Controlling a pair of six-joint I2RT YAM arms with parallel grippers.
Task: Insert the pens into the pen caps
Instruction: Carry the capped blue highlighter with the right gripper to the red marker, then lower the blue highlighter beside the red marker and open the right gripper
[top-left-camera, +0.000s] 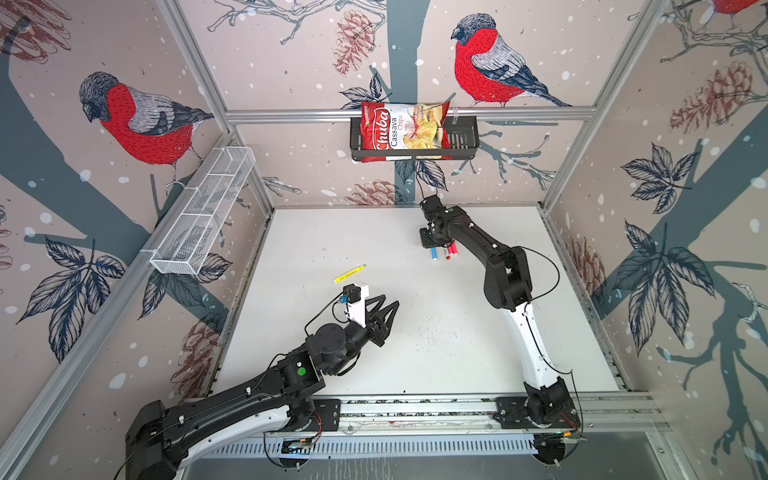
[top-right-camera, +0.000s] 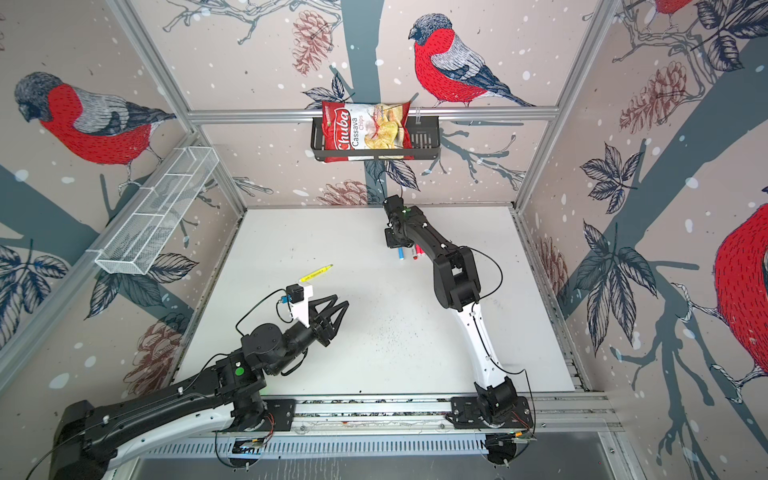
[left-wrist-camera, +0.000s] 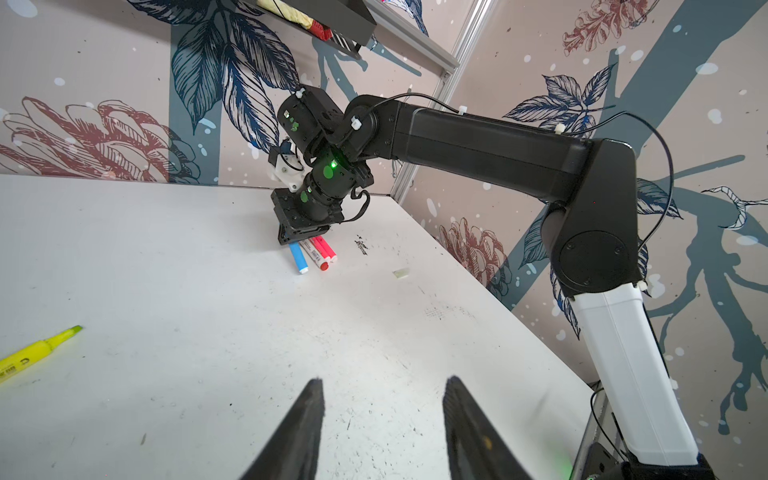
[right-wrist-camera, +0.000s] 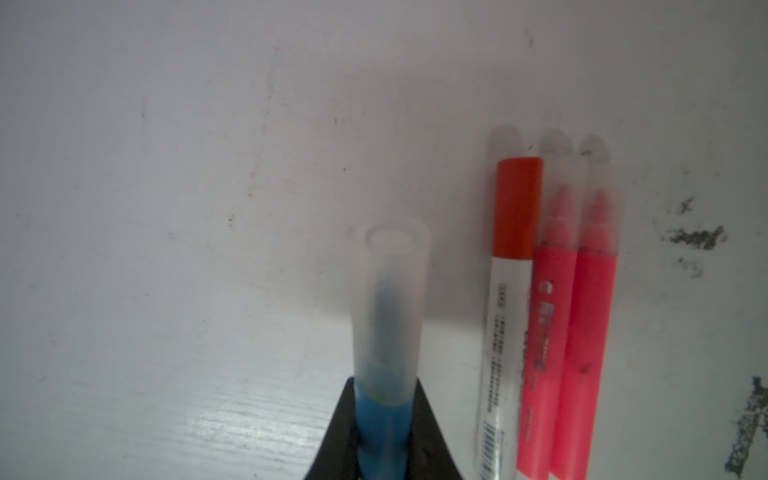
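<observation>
Pens are counted at five. The blue pen (right-wrist-camera: 384, 428) is gripped at its body by the right end effector (right-wrist-camera: 384, 390), whose jaws are closed on it. A clear cap (right-wrist-camera: 390, 299) is seated over its tip. Whether this pen touches the tabletop (top-left-camera: 374, 232) cannot be told.

Just beside it, three more are laid side by side and touching. One is a white pen (right-wrist-camera: 496, 353) with a red cap (right-wrist-camera: 517, 203). Next to it are a pink pen (right-wrist-camera: 548, 332) and a second pink pen (right-wrist-camera: 590, 332), each tipped with a clear cap.

The yellow pen (top-left-camera: 350, 273) is found alone and uncapped, well apart from that group and near the left end effector (top-left-camera: 390, 300). The jaws of that end effector are parted, and nothing is held between them.

Fitted caps are counted at four: three clear and one red. One small whitish piece (left-wrist-camera: 401, 273) is seen lying on the tabletop in the left wrist view, apart from the group. It may be a loose cap, but it is too small for that to be settled.
</observation>
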